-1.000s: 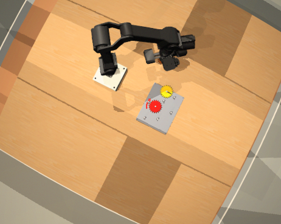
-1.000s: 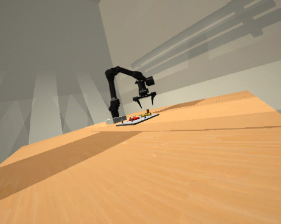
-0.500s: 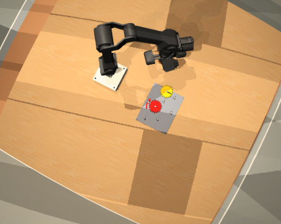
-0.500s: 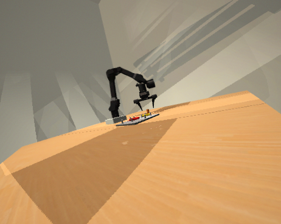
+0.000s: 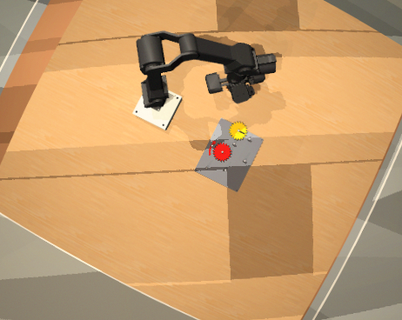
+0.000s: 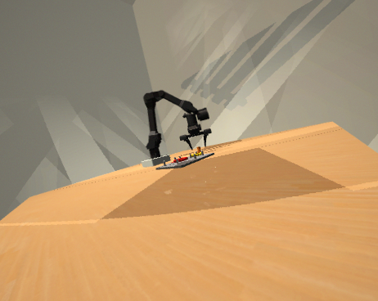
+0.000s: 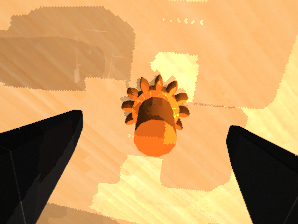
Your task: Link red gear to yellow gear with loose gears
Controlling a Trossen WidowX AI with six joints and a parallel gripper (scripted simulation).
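Behind the table [image 5: 162,235] [image 6: 185,253], we note a grey wall [image 6: 70,53], streaked with lighter and darker patches.

In the top view, you cannot see the orange gear; the arm's wrist [image 5: 241,61] covers the area where the jaws [image 5: 231,89] would reach the bench [image 5: 271,226]. In the exterior view, your gear's toothed rim is hidden: only a small orange knob [image 6: 199,150] shows beyond the board [image 6: 177,167], whose peg tops are too small to assess. There, the red gear [image 6: 180,159] and yellow gear [image 6: 196,154] are too small for you to count teeth. In the wrist view, the orange handle [image 7: 155,135] hides the gear's teeth [image 7: 158,81] toward six o'clock; both fingers run out of frame, at eight and four o'clock.
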